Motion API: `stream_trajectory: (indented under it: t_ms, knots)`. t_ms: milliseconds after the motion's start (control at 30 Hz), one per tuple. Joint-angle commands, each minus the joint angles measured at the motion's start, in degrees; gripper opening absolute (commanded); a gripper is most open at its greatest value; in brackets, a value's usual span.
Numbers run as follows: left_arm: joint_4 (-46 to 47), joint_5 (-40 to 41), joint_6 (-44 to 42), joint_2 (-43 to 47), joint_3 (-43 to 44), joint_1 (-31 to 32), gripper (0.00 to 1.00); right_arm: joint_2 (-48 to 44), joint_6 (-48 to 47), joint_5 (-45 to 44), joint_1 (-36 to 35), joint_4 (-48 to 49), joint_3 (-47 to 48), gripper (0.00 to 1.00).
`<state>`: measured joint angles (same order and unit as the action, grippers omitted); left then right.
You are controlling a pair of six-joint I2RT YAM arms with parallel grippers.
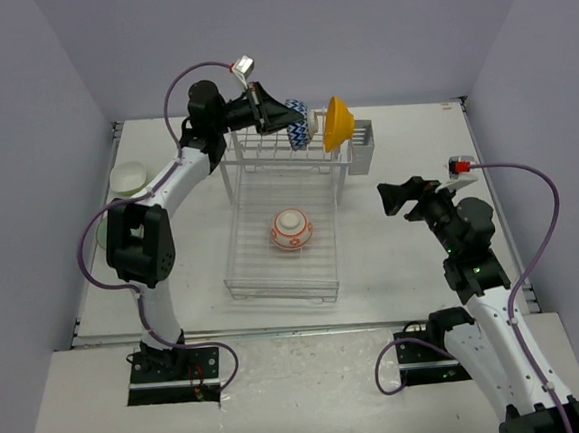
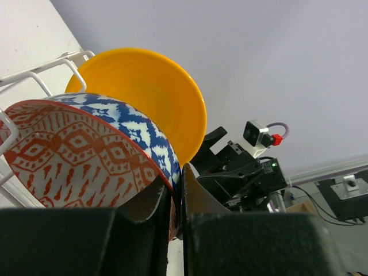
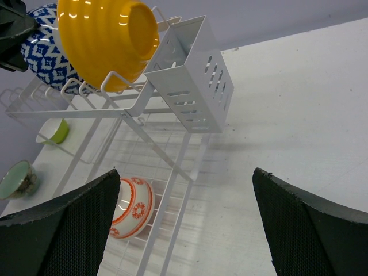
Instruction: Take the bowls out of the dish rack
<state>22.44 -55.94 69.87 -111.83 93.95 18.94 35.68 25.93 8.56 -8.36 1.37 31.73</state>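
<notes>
Bowls came first on the left: we saw the mint green bowl (image 1: pixel 127 176) standing upright on the table (image 1: pixel 394 268), well apart from the dish rack (image 1: pixel 267 183), and in the right wrist view the lime green bowl (image 3: pixel 54 131) sat on the table near it, also upright. Next, the left arm reached across to the upper tier of the rack, where the left hand (image 1: pixel 287 116) was clenched on the rim of the blue-and-white zigzag bowl (image 1: pixel 299 123). In the left wrist view we saw its two fingers (image 2: pixel 144 207) pinching that rim from either side, one against the red-patterned inside and one against the blue outside. That bowl stood on edge among the prongs of the upper tier. Below it, near the middle of the flat lower tray, the white bowl with orange-red pattern (image 1: pixel 292 229) lay upside down. Just to the right of the zigzag bowl, the orange-yellow bowl (image 1: pixel 336 122) also stood on edge in the upper tier, close behind it; we could not tell whether the two touched. Beside it, the grey cutlery holder (image 1: pixel 362 146) hung at the rack's right end. Farthest right, the right hand (image 1: pixel 393 196) hovered above the table beside the rack, its fingers spread wide and grasping nothing.
</notes>
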Motion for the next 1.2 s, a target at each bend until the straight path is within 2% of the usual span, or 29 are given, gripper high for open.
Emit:
stream_trajectory:
  t_ms: [0,400,500,633,700,767,800,833,867,900,933,967,1033,1067,1100,1167]
  knots:
    - [10.25,-0.22,5.45,3.46,-0.44,-2.33,0.0,0.7,-0.62,0.76,-0.34,2.76,0.0,0.97]
    - [17.9,-1.18,14.23,5.31,3.34,-3.21,0.0,1.06,-0.53,1.11,-0.43,3.2,0.09,0.97]
    - [25.52,-1.89,21.87,4.7,3.34,-3.21,0.0,1.06,-0.53,1.29,-0.43,3.47,0.09,0.97]
    - [41.15,-2.59,34.26,2.85,4.04,-3.47,0.0,1.5,-0.44,1.73,-0.43,3.47,0.35,0.97]
    - [40.85,-3.03,32.46,3.72,4.48,-4.26,0.0,1.41,-0.44,1.81,-0.52,3.55,0.18,0.97]
    - [30.26,-3.56,26.24,7.23,5.01,-6.45,0.0,1.32,-0.36,2.08,-0.52,3.38,0.18,0.97]
    - [24.38,-3.65,16.45,8.55,5.8,-7.33,0.0,1.15,-0.36,2.16,-0.52,3.47,0.09,0.97]
    - [10.4,-3.04,10.87,11.26,7.37,-9.69,0.0,1.14,-0.18,2.34,-0.6,3.47,0.09,0.97]
    - [4.87,-2.16,5.77,12.33,8.17,-10.93,0.0,1.14,-0.18,2.34,-0.52,3.55,-0.08,0.97]
    - [-2.5,0.72,-5.68,13.3,9.66,-12.07,0.0,1.14,-0.09,2.52,-0.6,3.73,-0.17,0.97]
    - [-17.19,2.66,-10.93,14.35,13.24,-14.08,0.0,1.23,-0.01,2.69,-0.6,3.82,-0.26,0.97]
    - [-22.04,4.86,-19.07,14.8,14.49,-15.06,0.0,1.32,-0.01,2.61,-0.69,3.91,-0.26,0.97]
    - [-35.37,10.75,-25.02,15.24,17.39,-17.08,0.0,1.49,-0.01,2.78,-0.69,3.99,-0.09,0.97]
    - [-37.71,12.42,-29.3,15.41,17.58,-17.7,0.0,1.58,0.08,2.87,-0.78,4.0,-0.08,0.97]
    - [-43.65,18.01,-32.05,15.59,18.02,-18.23,0.0,1.76,0.08,2.96,-0.78,4.08,-0.26,0.97]
    - [-49.74,25.76,-39.23,15.94,19.51,-18.24,0.0,1.76,0.26,3.04,-0.78,4.35,-0.35,0.97]
